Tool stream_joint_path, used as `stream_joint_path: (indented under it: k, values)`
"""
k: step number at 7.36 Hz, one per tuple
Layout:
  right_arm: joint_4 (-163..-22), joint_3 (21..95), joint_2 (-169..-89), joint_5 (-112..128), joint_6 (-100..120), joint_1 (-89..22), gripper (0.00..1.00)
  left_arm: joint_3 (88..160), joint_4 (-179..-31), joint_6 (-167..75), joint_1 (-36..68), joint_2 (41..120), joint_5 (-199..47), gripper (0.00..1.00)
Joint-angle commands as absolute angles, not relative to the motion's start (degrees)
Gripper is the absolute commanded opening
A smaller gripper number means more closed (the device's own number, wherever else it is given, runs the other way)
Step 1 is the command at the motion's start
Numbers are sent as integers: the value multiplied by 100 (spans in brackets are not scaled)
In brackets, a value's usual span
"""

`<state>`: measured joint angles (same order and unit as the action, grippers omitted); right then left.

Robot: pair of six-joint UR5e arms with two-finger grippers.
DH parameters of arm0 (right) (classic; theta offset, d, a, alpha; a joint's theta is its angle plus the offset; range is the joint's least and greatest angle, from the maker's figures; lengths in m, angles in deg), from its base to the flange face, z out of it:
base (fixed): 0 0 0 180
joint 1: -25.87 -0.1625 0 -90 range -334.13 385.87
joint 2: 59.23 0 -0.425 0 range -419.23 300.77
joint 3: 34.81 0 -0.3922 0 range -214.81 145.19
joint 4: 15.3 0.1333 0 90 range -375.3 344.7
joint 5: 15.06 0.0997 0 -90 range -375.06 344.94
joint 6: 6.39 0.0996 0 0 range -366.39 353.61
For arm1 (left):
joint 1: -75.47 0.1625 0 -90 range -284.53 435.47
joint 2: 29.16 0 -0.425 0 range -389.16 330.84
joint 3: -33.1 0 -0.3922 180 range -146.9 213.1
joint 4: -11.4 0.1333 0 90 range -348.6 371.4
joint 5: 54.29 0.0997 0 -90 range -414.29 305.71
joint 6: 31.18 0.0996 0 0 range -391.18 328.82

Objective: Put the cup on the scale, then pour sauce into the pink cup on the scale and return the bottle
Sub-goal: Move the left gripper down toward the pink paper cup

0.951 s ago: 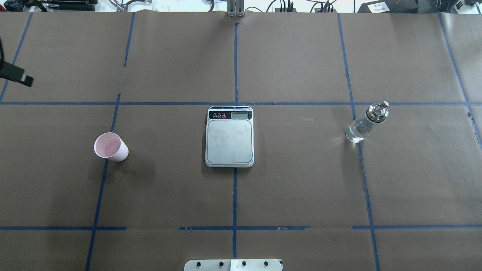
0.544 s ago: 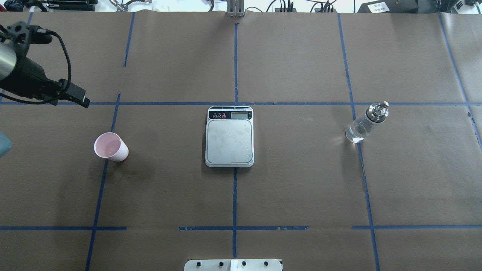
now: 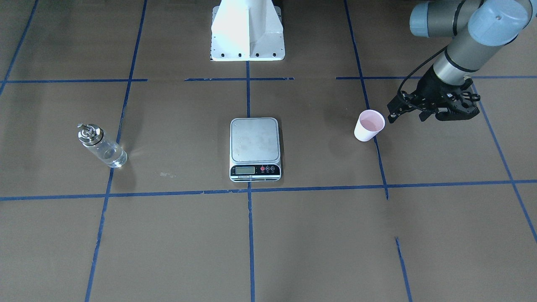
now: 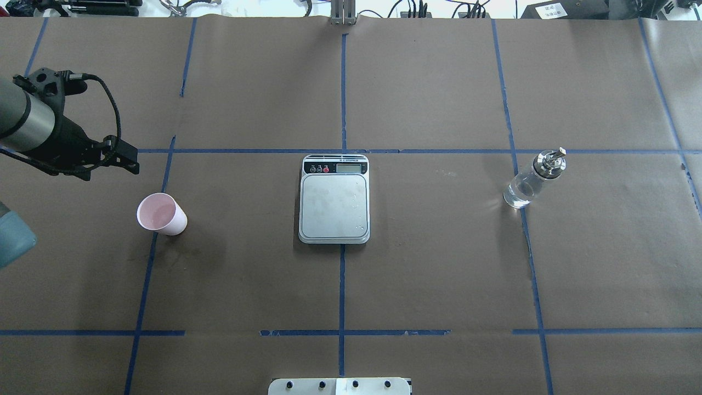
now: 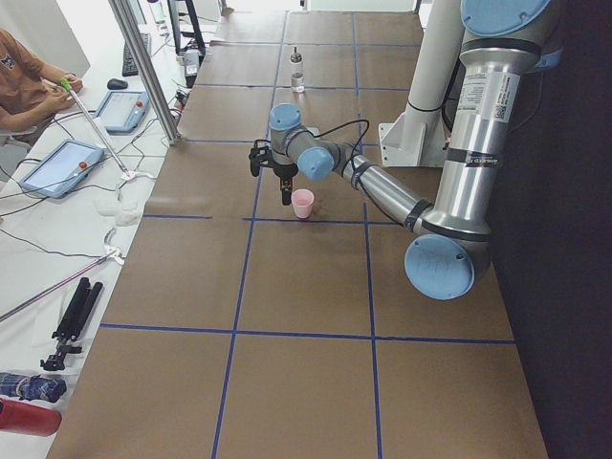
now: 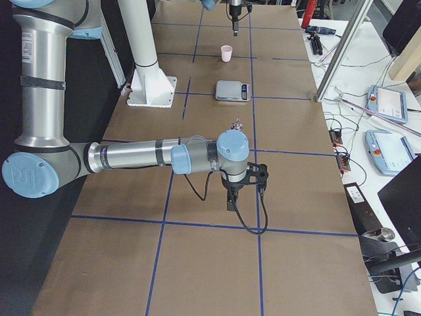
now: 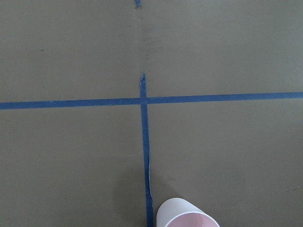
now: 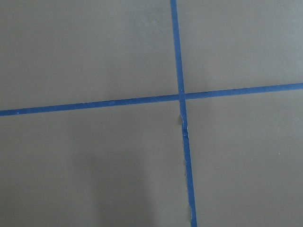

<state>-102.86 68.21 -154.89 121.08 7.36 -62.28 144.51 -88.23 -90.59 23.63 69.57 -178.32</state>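
The pink cup [image 4: 162, 215] stands upright on the table left of the scale; it also shows in the front view [image 3: 369, 125] and at the bottom of the left wrist view [image 7: 187, 215]. The scale [image 4: 334, 206] lies at the centre with a bare platform. The glass bottle [image 4: 532, 180] of clear sauce stands upright at the right. My left gripper [image 4: 130, 163] hovers just beyond and left of the cup, not touching it; its fingers look open and empty. My right gripper [image 6: 230, 201] shows only in the right side view, low over the table, far from the bottle; it is empty, but I cannot tell whether it is open or shut.
Brown paper with blue tape lines covers the table [image 4: 439, 274]. The robot's white base plate [image 4: 340, 386] is at the near edge. Tablets and cables [image 6: 388, 125] lie beyond the far edge, and a person [image 5: 29, 81] sits there.
My left arm has come in from the left edge and moved right and nearer, toward the cup. Cup, scale and bottle have not moved.
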Motion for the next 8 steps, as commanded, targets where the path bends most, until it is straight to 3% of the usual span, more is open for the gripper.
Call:
stream_joint_path:
  k: [1, 8]
  values:
    - [-10283, 6846, -15494, 12170, 759, -6229, 100, 14385, -9229, -10047, 3016, 6884, -17351, 100]
    - [-10283, 6837, -15485, 12178, 979, -6229, 100, 14174, -9476, -10317, 3275, 6673, -17040, 99]
